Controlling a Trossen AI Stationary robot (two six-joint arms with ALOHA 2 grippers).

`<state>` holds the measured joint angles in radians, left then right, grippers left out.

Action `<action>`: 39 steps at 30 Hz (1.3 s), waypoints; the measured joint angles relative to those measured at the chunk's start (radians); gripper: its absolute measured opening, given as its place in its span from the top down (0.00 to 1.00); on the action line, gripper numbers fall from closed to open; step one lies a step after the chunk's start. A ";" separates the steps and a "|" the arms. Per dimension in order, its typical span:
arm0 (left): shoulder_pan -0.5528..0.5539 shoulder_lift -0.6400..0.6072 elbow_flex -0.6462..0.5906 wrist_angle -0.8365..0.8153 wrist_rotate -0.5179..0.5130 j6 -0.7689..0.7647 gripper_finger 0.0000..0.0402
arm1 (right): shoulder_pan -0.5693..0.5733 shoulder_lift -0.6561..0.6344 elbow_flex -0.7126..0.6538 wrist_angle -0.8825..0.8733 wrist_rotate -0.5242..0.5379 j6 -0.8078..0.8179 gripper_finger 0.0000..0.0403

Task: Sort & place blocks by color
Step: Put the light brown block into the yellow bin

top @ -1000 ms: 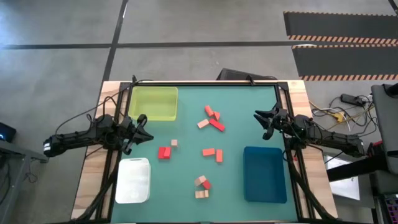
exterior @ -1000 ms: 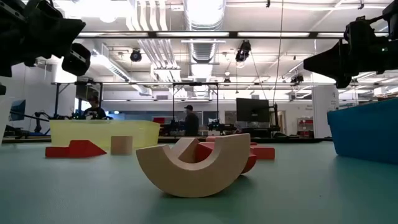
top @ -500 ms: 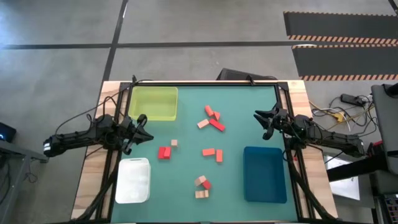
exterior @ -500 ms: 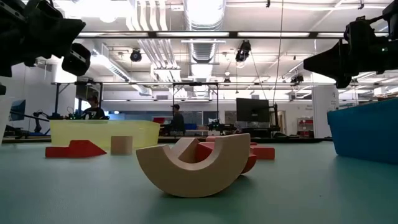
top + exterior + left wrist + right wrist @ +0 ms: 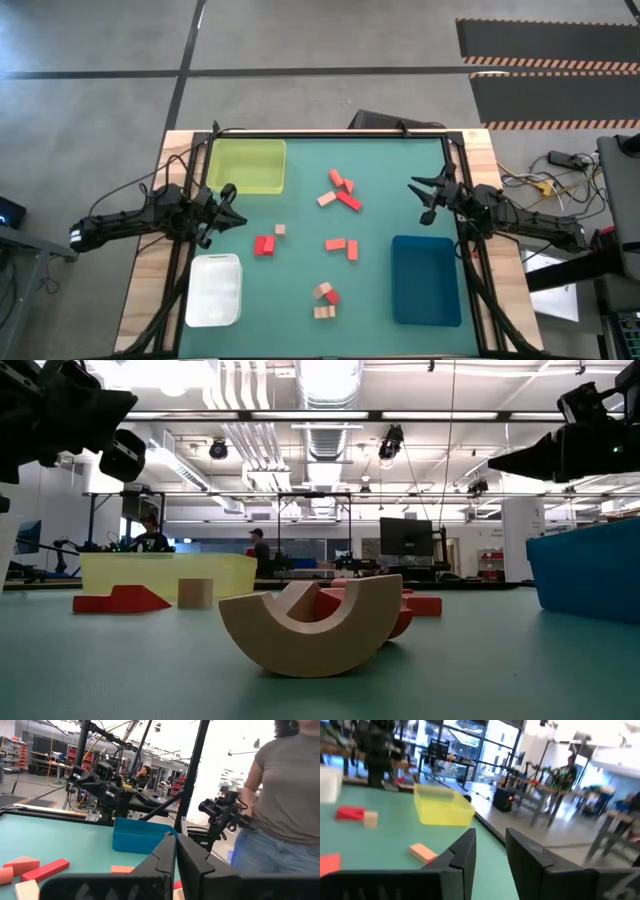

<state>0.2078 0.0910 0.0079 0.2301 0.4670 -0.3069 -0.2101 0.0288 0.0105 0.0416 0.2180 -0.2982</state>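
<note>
The blocks lie scattered on the teal mat. A red and salmon cluster [image 5: 343, 190] sits toward the far side, a red pair [image 5: 264, 245] and a tan cube [image 5: 280, 229] left of the middle, salmon bars [image 5: 342, 246] in the middle, and a small group [image 5: 324, 298] near the front. In the low view a tan arch [image 5: 312, 622] rests on its curved back. My left gripper [image 5: 232, 206] hovers shut at the left edge, pointing level across the mat. My right gripper [image 5: 418, 196] hovers at the right edge, fingers [image 5: 462, 851] slightly apart, nothing between them.
A yellow-green tray [image 5: 246, 165] stands at the far left, a white tray [image 5: 213, 290] at the near left, and a blue tray [image 5: 425, 280] at the near right. A person [image 5: 280, 810] stands beyond the table's right side.
My right gripper has rolled about the line it points along, staying in place above the right edge. No block has moved.
</note>
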 joint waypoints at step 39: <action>0.000 0.000 0.000 0.382 -0.164 -0.294 1.00 | 0.000 -0.001 0.000 0.318 0.047 1.074 0.76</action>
<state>0.2081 0.0910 0.0078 0.6124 0.3031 -0.6009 -0.2100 0.0277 0.0101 0.3599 0.2653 0.7757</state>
